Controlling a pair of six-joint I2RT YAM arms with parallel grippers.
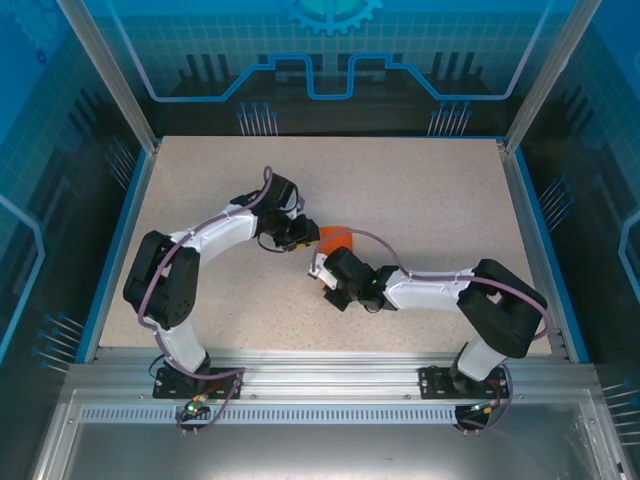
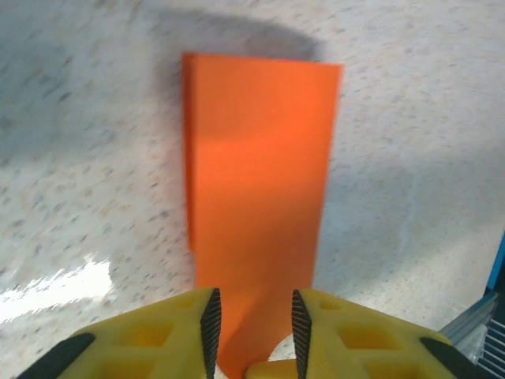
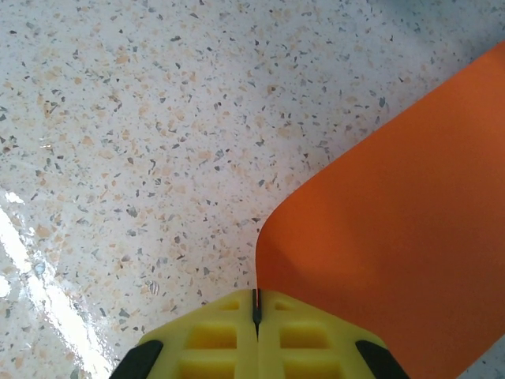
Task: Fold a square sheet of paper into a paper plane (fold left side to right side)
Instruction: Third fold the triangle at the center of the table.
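Speckled beige tabletop inside blue-walled enclosure, folded orange-red paper mid-table.

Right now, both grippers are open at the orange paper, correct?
No. The left gripper is open over the paper, but the right gripper is shut on its edge, as the right wrist view shows.

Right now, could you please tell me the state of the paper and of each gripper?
square sheet of paper: folded into a rectangle, lying on the table, one edge curled upward.
left gripper: open, straddling the paper's near end.
right gripper: shut, apparently pinching the paper's curled edge.
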